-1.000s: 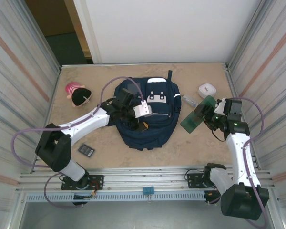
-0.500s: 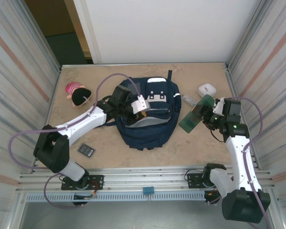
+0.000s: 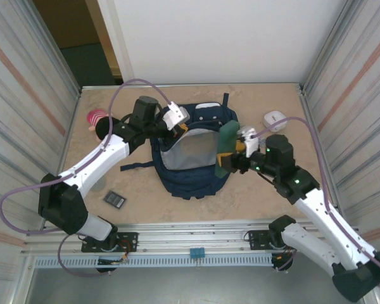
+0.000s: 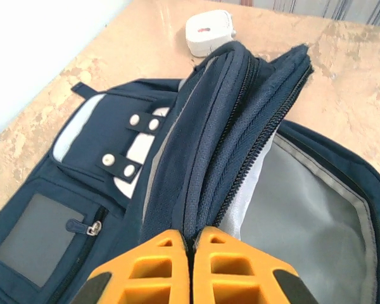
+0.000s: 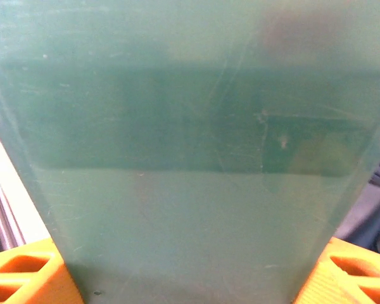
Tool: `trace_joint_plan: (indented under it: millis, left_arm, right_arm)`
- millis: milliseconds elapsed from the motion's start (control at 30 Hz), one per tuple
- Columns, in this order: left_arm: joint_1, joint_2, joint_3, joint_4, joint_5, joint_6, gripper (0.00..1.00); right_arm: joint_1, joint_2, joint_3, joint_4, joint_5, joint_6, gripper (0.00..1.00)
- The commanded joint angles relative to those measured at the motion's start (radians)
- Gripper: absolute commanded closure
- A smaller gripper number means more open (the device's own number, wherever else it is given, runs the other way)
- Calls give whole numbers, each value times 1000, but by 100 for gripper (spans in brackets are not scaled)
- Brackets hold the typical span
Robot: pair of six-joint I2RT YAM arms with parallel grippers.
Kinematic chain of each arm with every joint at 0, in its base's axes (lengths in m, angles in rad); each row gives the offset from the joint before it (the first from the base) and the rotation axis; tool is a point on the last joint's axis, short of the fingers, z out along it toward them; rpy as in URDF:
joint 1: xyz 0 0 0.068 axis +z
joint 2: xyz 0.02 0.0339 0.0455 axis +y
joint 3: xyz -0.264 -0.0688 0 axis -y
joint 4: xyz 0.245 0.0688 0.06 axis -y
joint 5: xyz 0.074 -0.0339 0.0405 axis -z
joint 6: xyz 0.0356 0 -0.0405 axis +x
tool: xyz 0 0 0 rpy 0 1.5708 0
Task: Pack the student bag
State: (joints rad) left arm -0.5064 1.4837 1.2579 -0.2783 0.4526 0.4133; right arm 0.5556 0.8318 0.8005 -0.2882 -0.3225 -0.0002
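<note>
left gripper [image 4: 190,244] jaws clamped on student bag [image 3: 191,182] flap; right gripper [image 3: 236,156] jaws grip green case [image 5: 190,126]

- Showing matt, woven navy cloth on the student bag [image 4: 202,145], with a smooth pale grey lining [image 4: 304,215].
- Gleaming as glossy, faintly scratched plastic on the green sheet [image 5: 190,158].
- Looking like smooth mottled stone on the table [image 4: 348,69].

Green sheet [image 5: 190,152] cut off top & btm, reflections on it blurred; dark item [image 3: 114,199] too small to ID.
</note>
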Motion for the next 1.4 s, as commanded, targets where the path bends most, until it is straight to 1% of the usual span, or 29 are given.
trace_joint_plan:
  millis: [0, 100, 200, 367, 467, 633, 700, 733, 767, 833, 933, 1033, 1067, 1167, 1233, 1367]
  left_arm:
    - [21, 19, 81, 79, 84, -36, 100]
    - [24, 40, 122, 64, 110, -32, 100]
    - [26, 50, 151, 56, 140, -26, 100]
    - [38, 47, 176, 50, 173, -34, 100]
    - [45, 33, 184, 54, 190, -45, 100]
    - [46, 11, 180, 54, 194, -44, 100]
    - [47, 4, 175, 53, 190, -44, 100]
    - [47, 1, 172, 54, 189, -45, 100]
    - [47, -3, 168, 57, 185, -44, 100]
    - [46, -9, 163, 56, 177, -43, 100]
    - [48, -15, 158, 59, 169, -42, 100]
    - [49, -16, 155, 62, 165, -42, 100]
    - [48, -18, 156, 60, 167, -42, 100]
    - [49, -25, 149, 68, 169, -47, 100]
    - [48, -31, 141, 75, 170, -53, 100]
    - [48, -45, 117, 77, 164, -61, 100]
  right_arm:
    - [73, 103, 76, 39, 88, -433, 47]
    - [138, 236, 140, 22, 190, -625, 47]
    - [178, 335, 181, 38, 269, -797, 46]
    - [201, 470, 221, 52, 323, -1005, 45]
    - [206, 538, 232, 43, 344, -1075, 43]
    - [200, 626, 236, 104, 368, -1081, 38]
    - [197, 661, 245, 134, 396, -1052, 34]
    - [193, 676, 251, 146, 409, -1026, 29]
    - [191, 687, 257, 150, 426, -993, 25]
    - [189, 694, 270, 141, 458, -916, 20]
    - [190, 667, 275, 86, 478, -794, 15]
    - [198, 618, 245, 44, 471, -682, 13]
    - [203, 601, 230, 32, 473, -653, 14]
    - [221, 550, 192, -1, 450, -512, 26]
    - [222, 508, 150, 27, 431, -364, 33]
    - [223, 440, 79, 98, 378, -96, 37]
